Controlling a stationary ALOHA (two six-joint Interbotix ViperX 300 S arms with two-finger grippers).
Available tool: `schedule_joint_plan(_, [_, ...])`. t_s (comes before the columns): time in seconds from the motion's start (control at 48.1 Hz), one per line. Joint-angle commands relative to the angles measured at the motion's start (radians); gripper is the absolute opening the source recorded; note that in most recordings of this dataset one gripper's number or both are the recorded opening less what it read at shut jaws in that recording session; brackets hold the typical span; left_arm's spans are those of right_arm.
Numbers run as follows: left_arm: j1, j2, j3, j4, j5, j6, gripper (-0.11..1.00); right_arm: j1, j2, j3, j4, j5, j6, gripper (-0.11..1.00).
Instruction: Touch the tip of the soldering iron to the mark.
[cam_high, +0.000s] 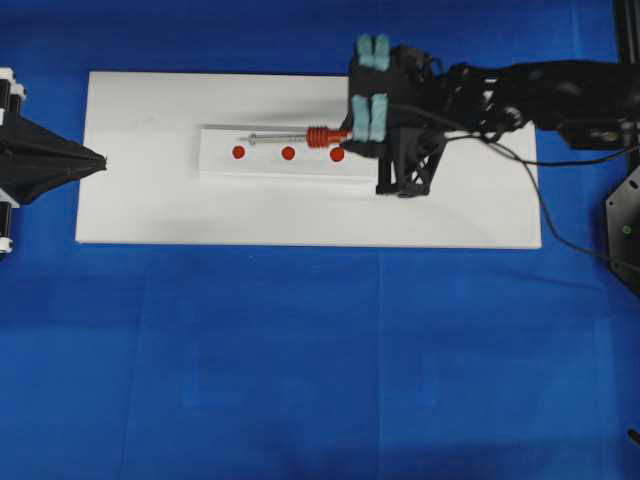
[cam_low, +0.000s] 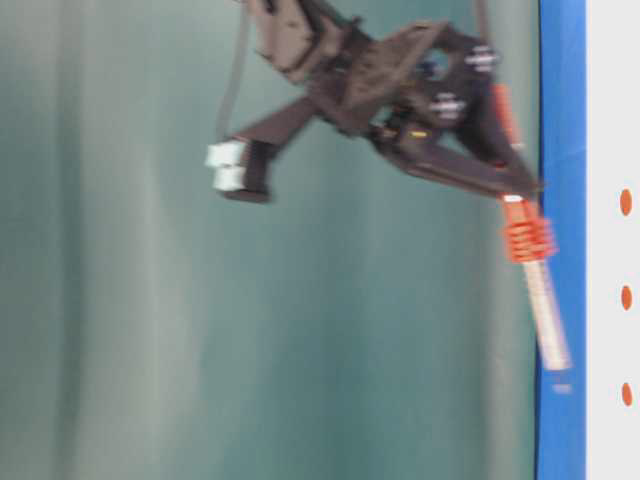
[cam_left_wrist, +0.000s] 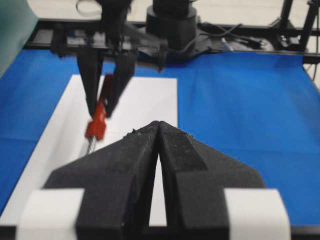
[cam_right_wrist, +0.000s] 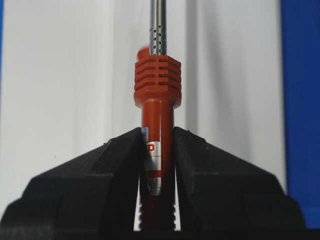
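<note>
The right tool (cam_high: 352, 136) is clamped on the red handle of the iron (cam_high: 322, 136), its two black fingers (cam_right_wrist: 80, 195) pressing the handle from either side in the right wrist view. The iron juts out ahead of that tool, ribbed collar first, then the thin silver shaft running on toward the left of the overhead view. It is carried above a raised white strip (cam_high: 220, 168) that sits on a larger white board (cam_high: 140, 210). Three red marks (cam_high: 288, 153) lie in a row on the strip: the shaft passes just above that row in the overhead view, with its tip near the leftmost mark, and the rightmost mark sits just below the collar. Whether the tip touches the strip cannot be told; the table-level view shows the iron tilted and blurred beside the board. The black cord (cam_high: 545, 215) trails from the right arm across the board onto the blue tabletop (cam_high: 320, 360). The left tool (cam_high: 100, 160) is held high over the board's left edge, well apart from the iron, its jaws pressed together on nothing.
</note>
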Motion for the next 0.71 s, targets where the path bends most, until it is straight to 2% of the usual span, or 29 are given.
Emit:
schedule_joint_plan(0.0, [0.003,0.003,-0.011,0.000,-0.011,-0.002,0.02,-0.003,-0.075,-0.017,-0.002,0.006,-0.002,0.06])
schedule_joint_plan(0.208, [0.003,0.002,-0.011,0.000,-0.011,-0.002,0.02,-0.005,-0.135,-0.017,-0.002,0.040,-0.003,0.06])
schedule_joint_plan(0.519, [0.003,0.002,-0.011,0.000,-0.011,-0.002,0.02,-0.009,-0.143,-0.006,-0.002,0.055,-0.003,0.06])
schedule_joint_plan(0.686, [0.002,0.002,-0.011,0.000,-0.009,-0.002,0.02,-0.025,-0.184,0.037,-0.005,0.084,-0.003,0.06])
